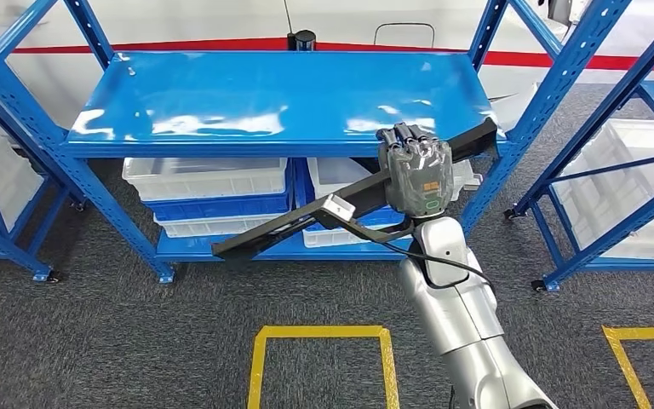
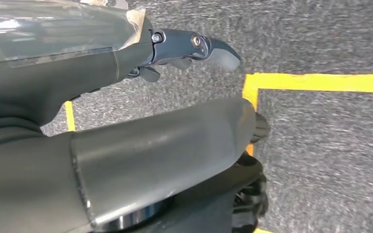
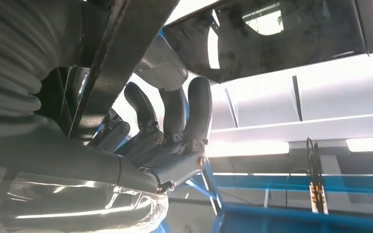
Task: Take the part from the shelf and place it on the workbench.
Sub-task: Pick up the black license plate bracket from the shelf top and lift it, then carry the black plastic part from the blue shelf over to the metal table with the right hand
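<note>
Before the blue shelf my right hand is raised, fingers wrapped around a long black part. I see the part slanting from up beside the shelf's right post down toward the lower left, hanging in the air in front of the shelf's edge and touching nothing else that I can make out. From the right wrist camera the dark fingers curl tight over the part's flat black bar. Under the top shelf sit white bins on the lower level. On the grey carpet near me lie yellow tape squares. My left hand hangs over the carpet with a yellow line below; whether its fingers are apart or together I cannot tell.
</note>
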